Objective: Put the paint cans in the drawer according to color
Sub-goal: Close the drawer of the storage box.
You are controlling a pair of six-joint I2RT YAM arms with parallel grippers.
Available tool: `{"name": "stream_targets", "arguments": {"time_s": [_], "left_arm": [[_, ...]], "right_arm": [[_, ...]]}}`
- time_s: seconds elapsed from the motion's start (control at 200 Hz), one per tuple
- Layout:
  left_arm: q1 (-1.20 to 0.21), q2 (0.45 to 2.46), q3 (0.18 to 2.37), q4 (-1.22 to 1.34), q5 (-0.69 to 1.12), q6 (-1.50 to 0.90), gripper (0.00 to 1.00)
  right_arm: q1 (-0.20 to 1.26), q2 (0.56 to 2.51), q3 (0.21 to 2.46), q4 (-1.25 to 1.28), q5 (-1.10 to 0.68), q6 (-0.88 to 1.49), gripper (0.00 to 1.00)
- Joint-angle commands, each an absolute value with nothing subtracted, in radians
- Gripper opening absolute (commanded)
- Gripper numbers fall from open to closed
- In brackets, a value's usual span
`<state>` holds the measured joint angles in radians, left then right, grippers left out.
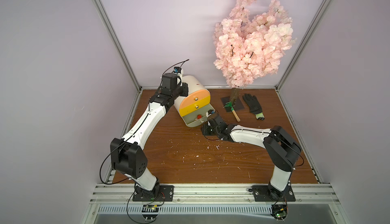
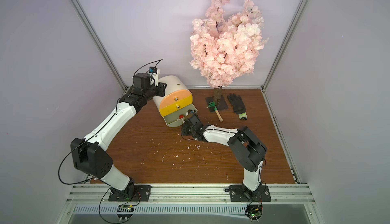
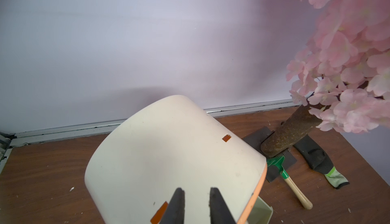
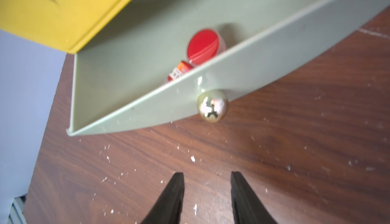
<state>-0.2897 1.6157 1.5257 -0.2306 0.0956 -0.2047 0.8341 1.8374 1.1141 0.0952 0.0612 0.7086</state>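
The cream cabinet [image 1: 191, 84] [image 2: 168, 85] stands at the back left of the table, with its peach and yellow drawers closed. Its lowest grey-green drawer [image 4: 147, 115] is pulled out. Inside it, behind the front wall, one red paint can [image 4: 203, 43] [image 1: 199, 117] stands upright and a second red one [image 4: 179, 73] lies beside it. No other paint cans show. My right gripper [image 4: 206, 175] is open and empty over the table, just short of the drawer's gold knob [image 4: 212, 106]. My left gripper [image 3: 196, 191] is part open and empty against the cabinet's rounded top.
A pink blossom tree [image 1: 253, 39] on a dark base plate stands at the back right. Beside its trunk lie a green hand rake [image 1: 232, 111] and a black glove [image 1: 253, 105]. White crumbs [image 1: 197, 155] dot the wooden table.
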Motion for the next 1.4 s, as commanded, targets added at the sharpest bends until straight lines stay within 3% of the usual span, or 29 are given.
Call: {"name": "stream_targets", "arguments": {"time_s": [0.0,1.006,1.396], "left_arm": [[-0.278,1.64,1.542,-0.211,0.14,-0.181,0.26],[-0.278,1.693,1.428,-0.354,0.104,-0.135,0.28],[-0.276,1.713,1.431,-0.386,0.104,-0.138,0.29]], "right_arm": [[0.821,1.833,1.118,0.187,0.116,0.697,0.44],[0.804,1.989,1.268,0.364,0.051,0.577,0.44],[0.804,2.052,1.333,0.447,0.101,0.623,0.43]]}}
